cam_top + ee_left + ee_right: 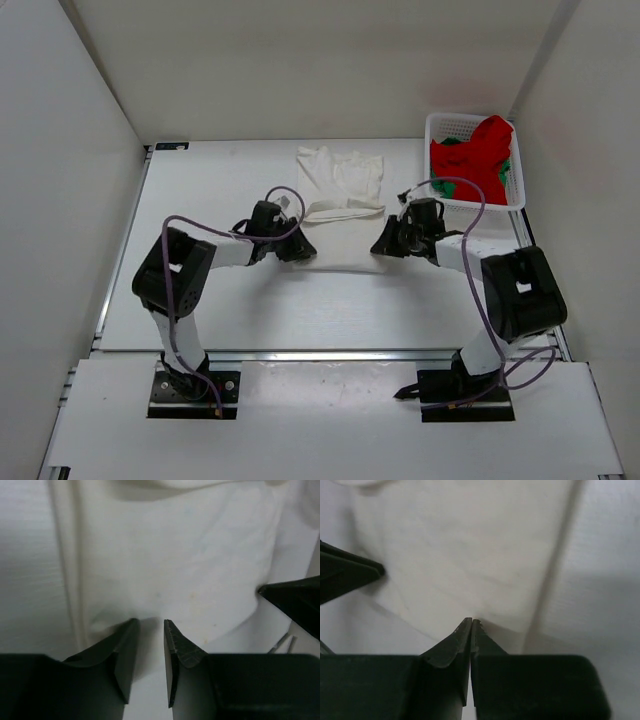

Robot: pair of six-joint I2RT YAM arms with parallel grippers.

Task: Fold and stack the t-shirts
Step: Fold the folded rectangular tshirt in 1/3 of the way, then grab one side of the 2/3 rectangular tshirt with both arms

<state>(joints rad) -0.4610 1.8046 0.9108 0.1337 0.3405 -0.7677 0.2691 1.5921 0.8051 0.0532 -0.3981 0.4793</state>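
The white t-shirt point(345, 180) lies spread at the back middle of the table, its upper part rumpled. My left gripper point(297, 247) sits low at the shirt's near left edge, and in the left wrist view it point(150, 625) is open over the white cloth point(175, 555), with nothing between its fingers. My right gripper point(385, 245) is at the near right edge. In the right wrist view it point(471, 621) is shut, tips touching the shirt's point(470, 545) hem; whether cloth is pinched does not show. The red t-shirt point(480, 155) and the green one point(506, 170) lie bunched in the basket.
The white mesh basket point(445, 120) stands at the back right corner, close behind my right arm. White walls enclose the table on the left, back and right. Each wrist view shows the other gripper's dark finger at its side point(295, 602) point(345, 575).
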